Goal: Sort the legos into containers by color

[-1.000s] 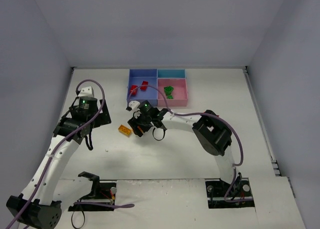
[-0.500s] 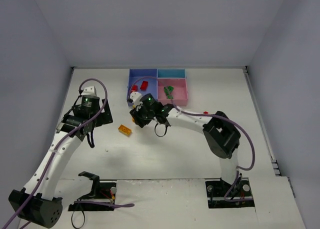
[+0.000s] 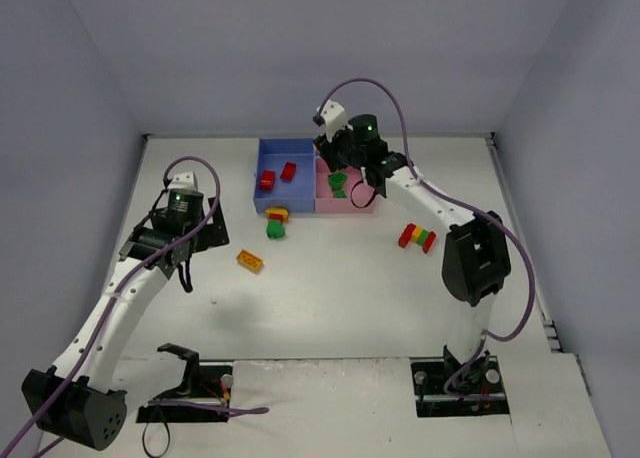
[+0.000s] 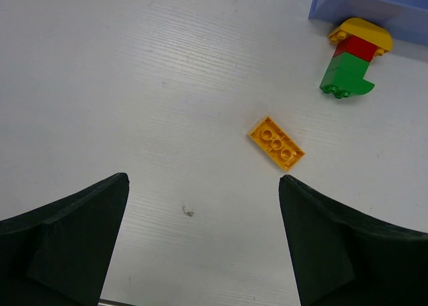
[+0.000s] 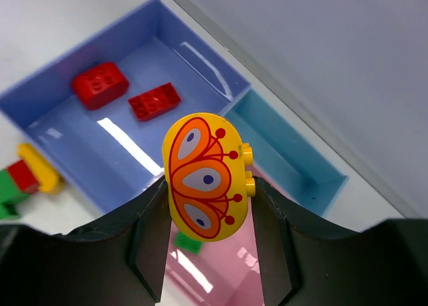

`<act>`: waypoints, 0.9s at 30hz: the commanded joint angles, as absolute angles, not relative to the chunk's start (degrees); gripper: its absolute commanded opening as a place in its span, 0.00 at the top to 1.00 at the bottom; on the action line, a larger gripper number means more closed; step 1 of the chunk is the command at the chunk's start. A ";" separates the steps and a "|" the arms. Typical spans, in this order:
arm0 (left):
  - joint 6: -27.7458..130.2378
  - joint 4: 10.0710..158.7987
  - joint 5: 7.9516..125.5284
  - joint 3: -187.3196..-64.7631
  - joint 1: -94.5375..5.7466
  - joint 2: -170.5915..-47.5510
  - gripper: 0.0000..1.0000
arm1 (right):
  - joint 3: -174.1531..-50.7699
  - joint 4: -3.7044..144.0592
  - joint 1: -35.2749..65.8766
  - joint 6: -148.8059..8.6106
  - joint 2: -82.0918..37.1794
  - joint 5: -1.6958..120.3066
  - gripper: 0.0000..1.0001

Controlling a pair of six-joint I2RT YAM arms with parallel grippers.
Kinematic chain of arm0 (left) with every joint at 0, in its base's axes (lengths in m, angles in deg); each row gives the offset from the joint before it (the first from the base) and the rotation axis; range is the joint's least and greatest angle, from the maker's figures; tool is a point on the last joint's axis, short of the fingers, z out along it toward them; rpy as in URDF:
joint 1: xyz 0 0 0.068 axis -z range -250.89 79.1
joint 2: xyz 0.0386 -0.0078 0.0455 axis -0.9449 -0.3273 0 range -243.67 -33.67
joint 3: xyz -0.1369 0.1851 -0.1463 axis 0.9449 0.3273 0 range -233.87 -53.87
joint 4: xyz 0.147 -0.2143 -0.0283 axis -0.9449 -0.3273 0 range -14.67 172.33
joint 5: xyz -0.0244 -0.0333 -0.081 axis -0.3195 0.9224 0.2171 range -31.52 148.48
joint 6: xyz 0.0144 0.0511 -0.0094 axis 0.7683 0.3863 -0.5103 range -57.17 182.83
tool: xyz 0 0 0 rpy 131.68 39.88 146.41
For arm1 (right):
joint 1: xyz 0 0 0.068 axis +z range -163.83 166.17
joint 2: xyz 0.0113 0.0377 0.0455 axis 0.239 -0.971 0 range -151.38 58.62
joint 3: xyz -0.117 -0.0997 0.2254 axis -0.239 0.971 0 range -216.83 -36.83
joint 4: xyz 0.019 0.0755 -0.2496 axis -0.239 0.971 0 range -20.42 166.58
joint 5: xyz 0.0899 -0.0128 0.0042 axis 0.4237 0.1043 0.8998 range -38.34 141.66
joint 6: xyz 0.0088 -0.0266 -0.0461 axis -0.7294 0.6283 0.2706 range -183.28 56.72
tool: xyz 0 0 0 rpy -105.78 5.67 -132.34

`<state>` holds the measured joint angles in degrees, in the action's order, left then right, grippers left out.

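Sorting in progress, seen from above and from both wrists. The right gripper [image 5: 207, 192] was closed on a rounded yellow brick [image 5: 204, 166] printed with an orange-and-red butterfly pattern. Its two fingers pressed the brick's sides and held it in the air over the joined trays at the far side of the table [image 3: 340, 298]. Below it lay the blue tray [image 5: 160, 52] with two red bricks [image 5: 100, 85], the pink tray [image 5: 221, 269] with at least one green brick [image 5: 189, 242], and the teal tray [image 5: 287, 156], in which no brick showed. The left gripper [image 4: 202, 179] hung open and empty above an orange brick [image 4: 276, 143] lying flat on the table. A yellow-red-green stack [image 4: 351, 59] sat just beside the blue tray's near wall, and a second mixed stack [image 3: 417, 238] lay well apart to the right. Judged from this layout, the teal tray was the likely home for yellow — yet the brick hung near the point where all three trays meet, so a release here could drop it among the reds or greens. The rounded shape could also roll or bounce off a dividing wall on landing, and the narrow teal tray would leave little margin. The two stacks posed a further hazard: placed whole, each would carry wrong colours into a tray — they would need pulling apart first.
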<state>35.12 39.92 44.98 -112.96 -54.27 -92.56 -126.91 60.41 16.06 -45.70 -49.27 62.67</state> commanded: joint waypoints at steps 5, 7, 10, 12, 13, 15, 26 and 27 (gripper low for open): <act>35.14 42.87 44.07 -113.73 -54.72 -93.60 0.13 | -134.73 56.93 11.49 -28.41 -56.94 67.57 0.99; 35.05 42.87 43.98 -113.46 -54.72 -93.78 0.13 | -135.70 56.93 11.14 -23.59 -58.26 67.22 0.99; 34.88 42.52 43.80 -113.29 -54.72 -94.40 0.13 | -137.46 56.75 10.17 -19.88 -60.72 66.17 0.99; 34.88 42.25 43.63 -113.29 -54.72 -94.84 0.13 | -138.51 56.49 9.64 -17.41 -62.31 65.38 0.98; 34.70 41.99 43.54 -113.29 -54.81 -94.84 0.13 | -139.47 56.49 9.47 -16.71 -62.83 65.20 0.98; 34.61 41.99 43.36 -113.20 -54.72 -95.10 0.13 | -140.53 56.22 8.94 -15.12 -64.59 64.59 0.97; 34.17 40.58 42.31 -113.46 -54.81 -97.04 0.13 | -145.46 54.39 8.32 -9.85 -72.59 62.13 0.85; 34.17 40.50 42.31 -113.38 -54.72 -96.95 0.13 | -145.46 53.85 8.41 -9.76 -72.86 61.95 0.82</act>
